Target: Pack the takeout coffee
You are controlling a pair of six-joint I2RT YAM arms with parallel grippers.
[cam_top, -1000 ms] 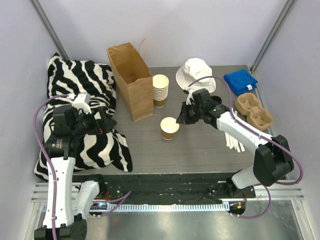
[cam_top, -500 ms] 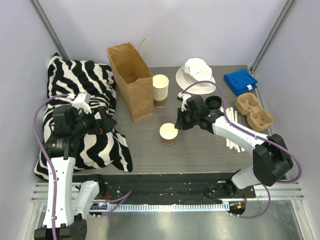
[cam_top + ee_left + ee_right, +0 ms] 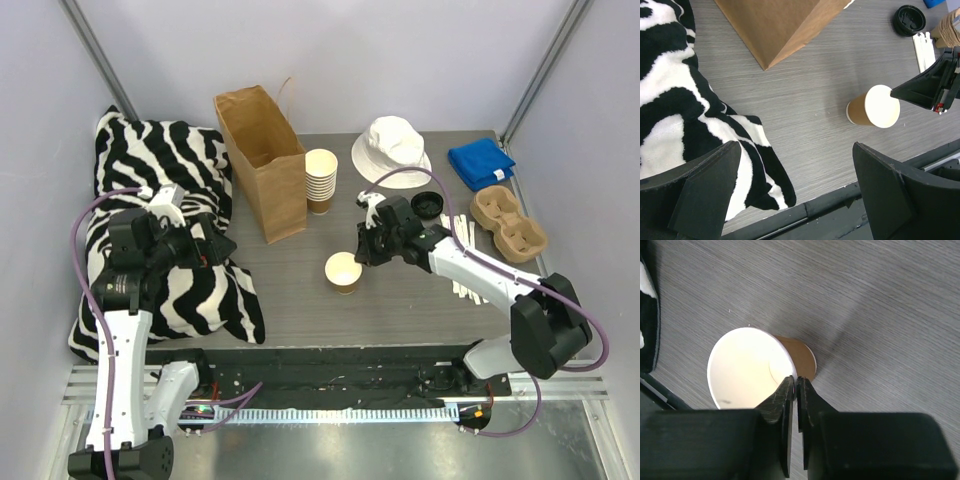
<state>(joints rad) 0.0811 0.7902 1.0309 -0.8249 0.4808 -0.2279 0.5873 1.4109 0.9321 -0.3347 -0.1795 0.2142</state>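
Right claw [image 3: 795,380] is closed to a thin slit. The near rim wall of the coffee cup [image 3: 745,370] appears pinched in it, one finger inside and one outside. Left claw [image 3: 796,147] is spread wide with nothing held, parked over the pillow edge at 9 o'clock of the cup, well apart.

The cup stands upright and lidless, mid-tabletop [image 3: 300,300]. No liquid can be made out inside.

Risks, as judged:
- A single-wall pinch on a light paper cup means the rim could be creased. The cup could also be tipped toward 3 o'clock if the claw is pulled back before it is fully released.
- Any lift from this grip would let the cup swing or slip, since nothing braces the far side.
- The cup could be bagged unlidded. The black lid [image 3: 427,204] lies apart at 2 o'clock, just past the right arm's wrist.

Surroundings:
- Paper bag [image 3: 270,190] stands upright at 11 o'clock, mouth open.
- Stack of lidless cups [image 3: 321,180] sits at 12 o'clock, just beside the bag. It could be clipped on a direct path to the bag mouth.
- White hat [image 3: 392,145] is at 1 o'clock and blue cloth [image 3: 482,162] at 2.
- Pulp tray [image 3: 508,222] is toward 3, with pale flat sticks [image 3: 922,47] beside it, partly under the right arm.
- Zebra pillow [image 3: 160,160] fills the 9–10 o'clock side.
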